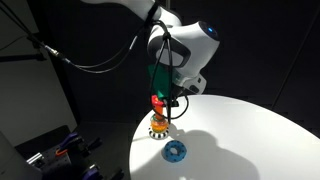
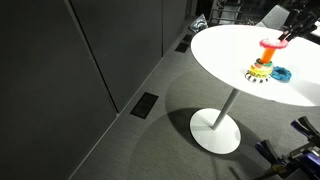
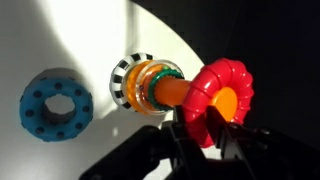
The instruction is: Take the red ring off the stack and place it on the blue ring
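Wrist view: fingers [image 3: 186, 135] closed on the red ring [image 3: 222, 98], pinching its lower rim from both sides. The ring faces the camera at a slant, its hole facing along the peg. Orange shows through the hole.

The stack [image 3: 133, 80]: checkered base just off the white table [image 3: 110, 150], orange peg upright. The red ring sits at the peg's far, upper end. Cannot tell whether it has cleared the tip.

Low on the peg, against the base, a green ring [image 3: 160, 72] and something orange-yellow beneath it.

The blue ring [image 3: 55, 105] lies flat on the table near the stack's base, apart from it, hole open and nothing on it.

Exterior views agree. The red ring [image 1: 158, 100] [image 2: 268, 45] is held high above the base of the stack [image 1: 159, 125] [image 2: 260, 72], the arm [image 1: 185, 50] coming down from above. The blue ring [image 1: 175, 151] [image 2: 281, 73] lies just beside the base on the round table [image 1: 250, 140] [image 2: 225, 50].
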`<state>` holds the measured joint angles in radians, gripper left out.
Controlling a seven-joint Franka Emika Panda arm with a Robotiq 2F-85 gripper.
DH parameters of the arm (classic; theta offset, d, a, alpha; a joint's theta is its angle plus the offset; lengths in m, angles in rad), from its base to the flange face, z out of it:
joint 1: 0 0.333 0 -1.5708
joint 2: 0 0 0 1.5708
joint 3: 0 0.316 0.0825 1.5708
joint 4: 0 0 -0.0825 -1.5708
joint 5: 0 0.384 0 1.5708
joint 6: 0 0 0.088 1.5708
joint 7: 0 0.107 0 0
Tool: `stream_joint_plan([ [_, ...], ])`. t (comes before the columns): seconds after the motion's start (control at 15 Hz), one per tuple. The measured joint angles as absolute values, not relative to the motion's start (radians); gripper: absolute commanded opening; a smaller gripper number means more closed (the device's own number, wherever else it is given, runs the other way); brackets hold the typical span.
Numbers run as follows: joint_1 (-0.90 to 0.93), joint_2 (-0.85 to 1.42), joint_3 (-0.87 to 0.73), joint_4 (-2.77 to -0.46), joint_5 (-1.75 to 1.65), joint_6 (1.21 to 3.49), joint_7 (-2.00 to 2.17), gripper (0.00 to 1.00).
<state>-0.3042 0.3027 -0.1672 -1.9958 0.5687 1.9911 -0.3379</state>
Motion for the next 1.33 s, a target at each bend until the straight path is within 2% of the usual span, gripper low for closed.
stream_joint_plan([
  [0.2, -0.313, 0.304, -0.167, -1.979, 0.568, 1.951, -0.337, 0.08],
  [0.53, -0.313, 0.302, -0.165, -1.975, 0.569, 2.053, -0.352, 0.08],
  [1.33, -0.306, 0.264, -0.143, -1.976, 0.57, 2.123, -0.359, 0.08],
])
